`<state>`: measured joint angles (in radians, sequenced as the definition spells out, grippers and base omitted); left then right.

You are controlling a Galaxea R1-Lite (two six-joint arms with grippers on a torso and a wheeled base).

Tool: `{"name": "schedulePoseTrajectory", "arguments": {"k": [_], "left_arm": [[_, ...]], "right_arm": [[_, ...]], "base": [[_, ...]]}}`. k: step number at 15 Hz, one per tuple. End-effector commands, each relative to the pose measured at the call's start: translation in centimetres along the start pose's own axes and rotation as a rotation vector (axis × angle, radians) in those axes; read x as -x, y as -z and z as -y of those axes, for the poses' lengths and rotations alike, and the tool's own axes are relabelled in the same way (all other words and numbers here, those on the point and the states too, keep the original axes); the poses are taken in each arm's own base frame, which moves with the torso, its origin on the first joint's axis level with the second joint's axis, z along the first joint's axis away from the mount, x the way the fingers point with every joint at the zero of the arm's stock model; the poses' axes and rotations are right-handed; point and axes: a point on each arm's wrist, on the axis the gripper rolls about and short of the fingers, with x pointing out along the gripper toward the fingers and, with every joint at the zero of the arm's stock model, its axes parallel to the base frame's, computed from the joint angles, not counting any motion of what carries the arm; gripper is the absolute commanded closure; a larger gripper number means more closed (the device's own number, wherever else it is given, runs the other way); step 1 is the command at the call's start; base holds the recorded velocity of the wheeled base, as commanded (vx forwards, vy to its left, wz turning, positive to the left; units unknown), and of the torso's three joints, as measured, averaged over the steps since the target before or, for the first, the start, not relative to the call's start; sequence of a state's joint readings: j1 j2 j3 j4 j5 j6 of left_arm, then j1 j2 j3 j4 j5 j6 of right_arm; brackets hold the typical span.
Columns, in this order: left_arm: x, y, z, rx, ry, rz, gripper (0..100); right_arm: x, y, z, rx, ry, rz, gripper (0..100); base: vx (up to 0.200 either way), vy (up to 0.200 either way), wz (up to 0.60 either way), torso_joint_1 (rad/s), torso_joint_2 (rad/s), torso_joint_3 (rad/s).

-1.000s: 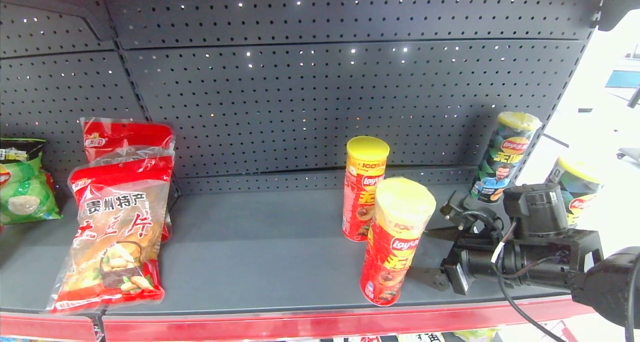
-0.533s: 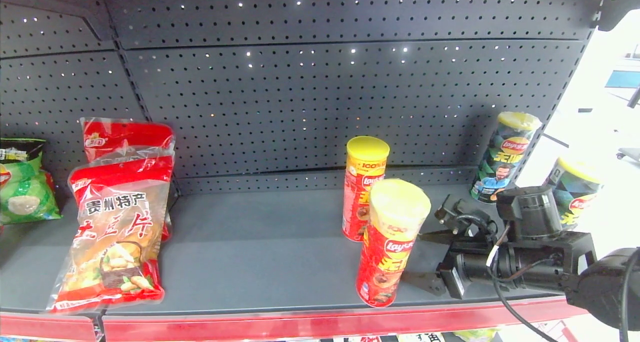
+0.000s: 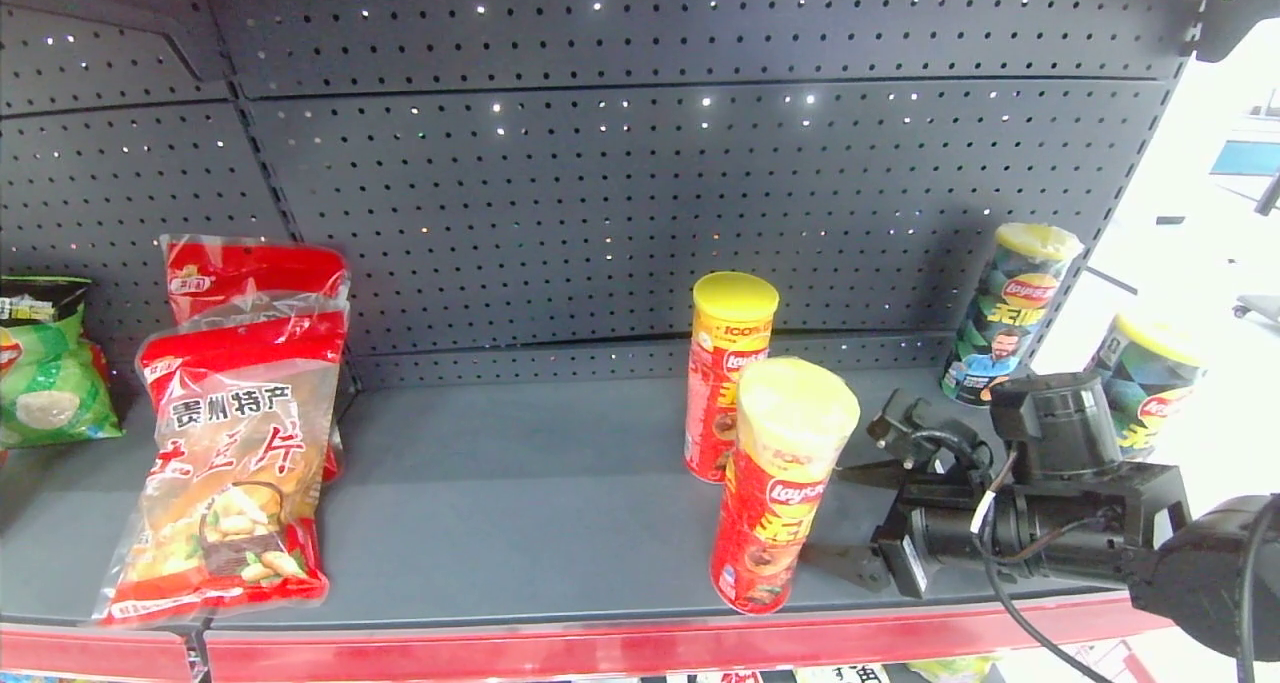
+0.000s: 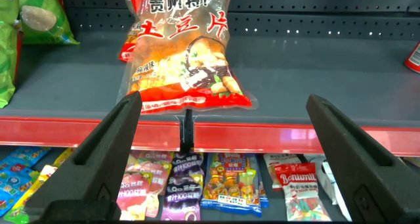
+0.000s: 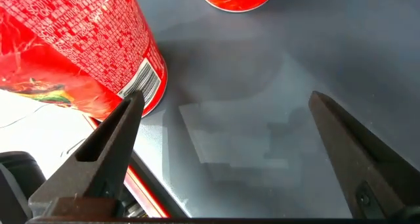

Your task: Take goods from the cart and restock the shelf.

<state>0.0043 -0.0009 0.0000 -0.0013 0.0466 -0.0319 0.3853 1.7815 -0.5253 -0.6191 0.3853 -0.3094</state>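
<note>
Spread wide, the right gripper (image 3: 825,515) sits just right of the near red chip can (image 3: 775,493) at the front edge of the shelf (image 3: 540,503), while the left gripper (image 4: 223,100), likewise spread, faces the red snack bag (image 4: 180,60).

the shelf (image 3: 540,503) is matt grey metal, the red canister (image 3: 775,503) glossy, the snack bag (image 3: 225,463) shiny plastic.
</note>
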Motion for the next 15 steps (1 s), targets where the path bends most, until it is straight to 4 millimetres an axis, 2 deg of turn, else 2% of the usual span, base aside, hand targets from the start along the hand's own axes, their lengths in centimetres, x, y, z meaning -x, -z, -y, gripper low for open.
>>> {"name": "schedulePoseTrajectory", "arguments": {"k": [1, 9, 12, 15], "left_arm": [[0.0, 0.0, 0.0, 0.0, 0.0, -0.001, 0], [0.0, 0.0, 0.0, 0.0, 0.0, -0.001, 0], [0.0, 0.0, 0.0, 0.0, 0.0, -0.001, 0], [0.0, 0.0, 0.0, 0.0, -0.001, -0.001, 0]], "right_arm": [[-0.1, -0.2, -0.2, 0.007, -0.007, 0.005, 0], [0.0, 0.0, 0.0, -0.003, 0.002, 0.0, 0], [1.2, -0.3, 0.6, -0.008, 0.038, 0.023, 0], [3.0, -1.5, 0.6, 0.003, 0.072, 0.075, 0]], "base": [[0.0, 0.0, 0.0, 0.0, 0.0, 0.0], [0.0, 0.0, 0.0, 0.0, 0.0, 0.0], [0.0, 0.0, 0.0, 0.0, 0.0, 0.0], [0.0, 0.0, 0.0, 0.0, 0.0, 0.0]]}}
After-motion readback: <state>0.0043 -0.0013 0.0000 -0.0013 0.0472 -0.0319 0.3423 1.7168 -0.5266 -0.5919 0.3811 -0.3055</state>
